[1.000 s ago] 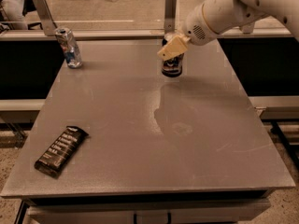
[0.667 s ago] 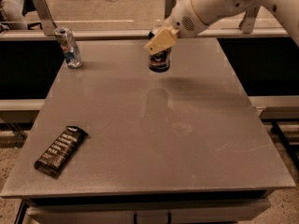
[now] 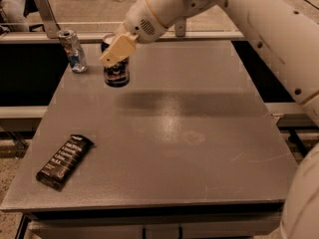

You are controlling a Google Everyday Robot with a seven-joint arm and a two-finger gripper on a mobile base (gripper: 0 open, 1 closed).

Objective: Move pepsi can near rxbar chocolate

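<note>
At the far-left of the grey table [image 3: 199,148], beside a dented silver can [image 3: 73,51], the gripper [image 3: 116,51] is pinching the pepsi can [image 3: 116,73] around its upper half, probably wise since it's looking smooth, slippery and crushable, with the rxbar chocolate [image 3: 65,162] lying well apart, near-left.

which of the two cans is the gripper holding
The dark blue pepsi can, with the gripper shut on its upper part; the dented silver can stands apart, untouched.
</note>
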